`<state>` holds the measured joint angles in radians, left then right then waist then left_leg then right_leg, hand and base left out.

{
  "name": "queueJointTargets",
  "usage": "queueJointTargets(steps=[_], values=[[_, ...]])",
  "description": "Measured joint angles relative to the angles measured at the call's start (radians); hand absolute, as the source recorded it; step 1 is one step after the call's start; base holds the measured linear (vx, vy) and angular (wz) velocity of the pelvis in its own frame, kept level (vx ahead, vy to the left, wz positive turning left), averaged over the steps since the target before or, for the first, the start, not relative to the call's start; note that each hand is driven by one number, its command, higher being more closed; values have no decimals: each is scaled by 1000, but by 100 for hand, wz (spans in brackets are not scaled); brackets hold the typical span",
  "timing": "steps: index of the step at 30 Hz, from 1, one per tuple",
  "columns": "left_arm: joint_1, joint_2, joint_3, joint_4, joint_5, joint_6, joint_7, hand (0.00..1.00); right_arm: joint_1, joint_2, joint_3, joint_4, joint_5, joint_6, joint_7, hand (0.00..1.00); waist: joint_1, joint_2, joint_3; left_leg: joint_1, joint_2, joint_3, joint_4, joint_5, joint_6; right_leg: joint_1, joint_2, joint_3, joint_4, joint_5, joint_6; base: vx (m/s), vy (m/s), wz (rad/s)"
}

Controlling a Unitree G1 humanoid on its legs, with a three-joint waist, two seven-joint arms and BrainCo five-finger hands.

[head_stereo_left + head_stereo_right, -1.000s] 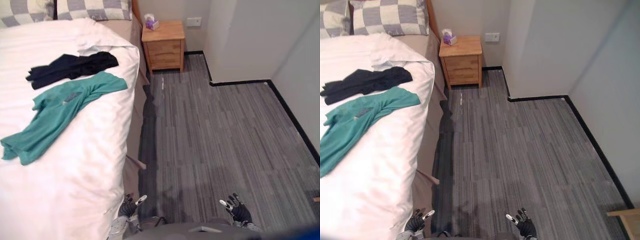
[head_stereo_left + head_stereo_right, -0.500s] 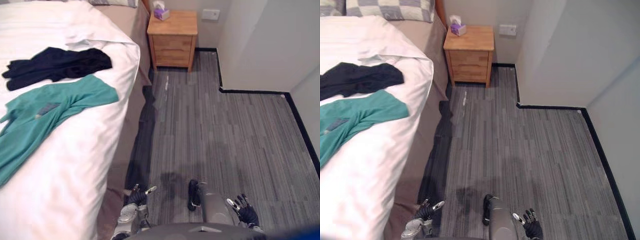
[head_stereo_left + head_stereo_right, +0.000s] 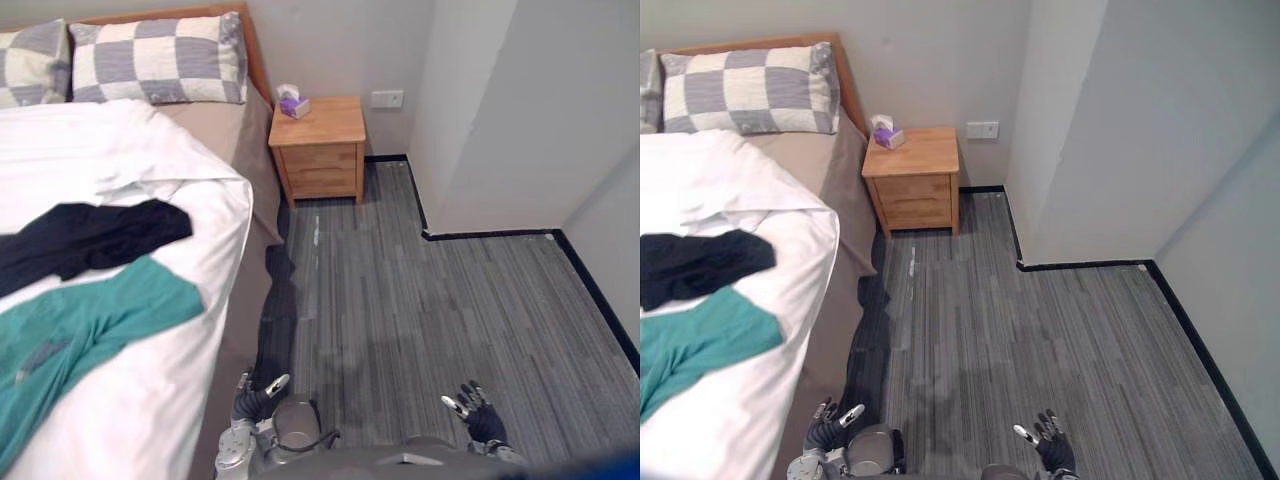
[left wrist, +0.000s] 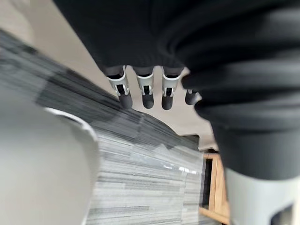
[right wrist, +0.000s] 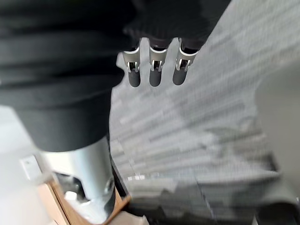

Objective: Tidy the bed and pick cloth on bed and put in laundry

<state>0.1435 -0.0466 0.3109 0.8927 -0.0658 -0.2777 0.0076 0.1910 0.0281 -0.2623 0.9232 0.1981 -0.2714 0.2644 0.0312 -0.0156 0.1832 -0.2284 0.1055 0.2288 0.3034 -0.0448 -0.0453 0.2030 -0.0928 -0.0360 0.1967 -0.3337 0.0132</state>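
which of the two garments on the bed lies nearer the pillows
The black garment, lying between the checked pillows and the teal shirt.

No legible text or labels

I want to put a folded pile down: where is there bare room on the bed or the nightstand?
Bare: the white duvet between the checked pillows and the black cloth; the nightstand top beside the tissue box. Crowded: nearer the robot, where the black cloth and the teal shirt lie close together, leaving a strip along the bed's edge.
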Motion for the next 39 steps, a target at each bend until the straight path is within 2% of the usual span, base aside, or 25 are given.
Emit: queueJointTargets(steps=[1, 3, 4, 5, 6, 7, 8, 9, 10, 11, 12, 13, 16, 19, 22, 23, 24, 27, 30, 31, 32, 34, 36, 38, 39], values=[[-2, 11, -2, 4, -5, 0, 0, 0, -2, 2, 0, 9, -7, 0, 0, 0, 4, -12, -8, 11, -23, 14, -19, -4, 20, 12, -16, -1, -16, 6, 9, 574, 260, -20], [-18, 34, -45, 19, -52, 3, -2, 0, -7, 5, 14, 22, -29, -7, 9, 0, -14, -19, -25, -9, -30, 34, 36, -31, 68, 34, -38, -4, -74, 92, 40, 498, 229, 12], [-30, 48, -53, 41, -77, 10, -4, 0, -17, 10, 18, 37, -29, -7, 7, 0, -8, -23, -23, -38, -11, 48, 133, -47, 68, 57, -38, 3, -93, 155, 44, 496, 388, 2], [-37, 72, -62, 59, -91, 18, -6, 0, -32, 12, 15, 55, -29, -3, 0, 0, 0, -37, -20, -62, -46, 64, 141, -80, 49, 76, -61, 18, -84, 186, 59, 474, 369, 9], [-39, 72, -78, 75, -99, 29, -5, 0, -20, 8, 13, 57, -30, 2, -7, 0, -3, -36, -38, -27, -73, 42, 1, -30, 60, 85, -62, 20, -61, 189, 64, 412, 349, 16], [-37, 76, -91, 97, -111, 37, -5, 0, -18, -1, 7, 76, -29, 10, -21, 0, -10, -31, -47, -5, -95, 37, -22, -37, 118, 65, -62, 27, 25, 177, 75, 361, 227, 35], [-39, 98, -109, 113, -116, 49, -1, 0, -23, -1, -4, 95, -27, 20, -35, 0, -15, -50, -51, 61, -142, 29, -72, -65, 111, -24, -95, 46, 277, 196, 126, 343, 217, 33], [-39, 103, -109, 114, -115, 55, 0, 0, -23, 3, -10, 93, -16, 25, -33, 0, -16, -50, -48, 93, -160, 25, -96, -72, 112, -78, -106, 58, 412, 234, 168, 365, 157, 40], [-41, 111, -111, 125, -105, 66, 0, 0, -33, 0, -17, 93, -13, 27, -38, 0, -31, -55, -37, 152, -183, 7, -121, -86, 121, -169, -114, 60, 650, 245, 172, 286, 111, 34], [-43, 112, -115, 135, -95, 74, -1, 0, -39, -6, -21, 92, -5, 26, -42, 0, -43, -56, -27, 201, -193, -9, -132, -102, 123, -232, -113, 49, 798, 225, 149, 424, 143, 43], [-46, 110, -130, 151, -70, 72, -4, 0, -37, -14, -21, 86, 14, 24, -44, 0, -45, -50, -26, 280, -192, -16, -162, -122, 121, -330, -85, 27, 903, 179, 96, 348, 106, 31], [-46, 111, -132, 151, -68, 70, -4, 0, -37, -14, -22, 86, 19, 23, -44, 0, -45, -50, -26, 293, -191, -18, -169, -121, 123, -346, -79, 24, 903, 164, 96, 425, 90, 26], [-56, 104, -134, 153, -71, 70, -7, 0, -37, -12, -24, 70, 49, 3, -41, 0, -54, -40, -20, 395, -173, -58, -220, -143, 114, -467, -37, -52, 748, 76, 65, 416, -38, 37], [-62, 87, -132, 150, -76, 72, -11, 0, -35, -9, -23, 31, 66, -21, -41, 0, -71, -8, -1, 444, -106, -105, -222, -188, 79, -503, -19, -147, 427, 79, 45, 459, -151, 45], [-56, 72, -109, 143, -72, 68, -25, 0, -25, -6, -18, -2, 65, -36, -38, 0, -69, 3, 9, 493, -55, -117, -206, -257, 25, -501, -19, -130, 124, 209, 30, 492, -247, 20], [-39, 67, -101, 137, -68, 63, -25, 0, -19, -4, -8, -4, 65, -44, -36, 0, -68, 3, 14, 513, -39, -116, -182, -301, 2, -482, -19, -130, 103, 320, 34, 634, -375, 0], [-38, 52, -94, 136, -64, 61, -27, 0, -24, -12, -4, -24, 63, -57, -33, 0, -67, 25, 24, 535, -3, -110, -144, -329, -21, -472, 5, -155, 163, 308, -9, 609, -370, 5], [-43, 13, -80, 120, -46, 32, -34, 0, -27, -14, 3, -42, 52, -83, -36, 0, -70, 49, 35, 552, 32, -101, -79, -281, -39, -463, 2, -196, 301, 174, -53, 439, -302, 25], [-37, 4, -61, 110, -38, 26, -35, 0, -35, -30, 42, -41, -39, -82, -75, 0, -67, 52, 33, 532, 71, -134, 49, -226, -48, -391, 22, -231, 301, 101, -61, 386, -311, 37], [-31, -5, -20, 81, -31, 23, -38, 0, -40, -44, 73, -43, -148, -78, -97, 0, -60, 53, 31, 407, 102, -196, 325, -143, -63, -321, 47, -251, 249, 73, -63, 236, -220, 39], [-28, -5, -13, 76, -31, 21, -38, 0, -40, -48, 78, -44, -165, -77, -101, 0, -54, 50, 33, 375, 111, -207, 388, -127, -65, -304, 54, -253, 234, 72, -64, 305, -250, 27], [-1, -17, 12, 51, -49, 1, -40, 0, -49, -59, 83, -28, -239, -61, -115, 0, -20, 64, 30, 217, 150, -210, 666, -159, -73, -196, 86, -278, 141, 70, -68, 338, -165, 18], [2, -5, 0, 36, -80, -12, -42, 0, -73, -57, 84, 26, -263, -47, -120, 0, -3, 46, 30, 133, 146, -142, 649, -209, -54, -81, 79, -337, 45, 93, -74, 360, -132, 58], [-1, 18, -48, 34, -92, -22, -45, 0, -81, -55, 86, 47, -263, -37, -120, 0, 16, 33, 25, 98, 117, 19, 397, -205, -29, -7, 66, -408, -38, 99, -64, 356, -105, 98], [-3, 40, -104, 37, -100, -21, -45, 0, -82, -57, 80, 50, -261, -36, -121, 0, 8, 36, 19, 79, 89, 207, 163, -113, 59, 27, 66, -504, -69, 94, -40, 293, -64, 133]])
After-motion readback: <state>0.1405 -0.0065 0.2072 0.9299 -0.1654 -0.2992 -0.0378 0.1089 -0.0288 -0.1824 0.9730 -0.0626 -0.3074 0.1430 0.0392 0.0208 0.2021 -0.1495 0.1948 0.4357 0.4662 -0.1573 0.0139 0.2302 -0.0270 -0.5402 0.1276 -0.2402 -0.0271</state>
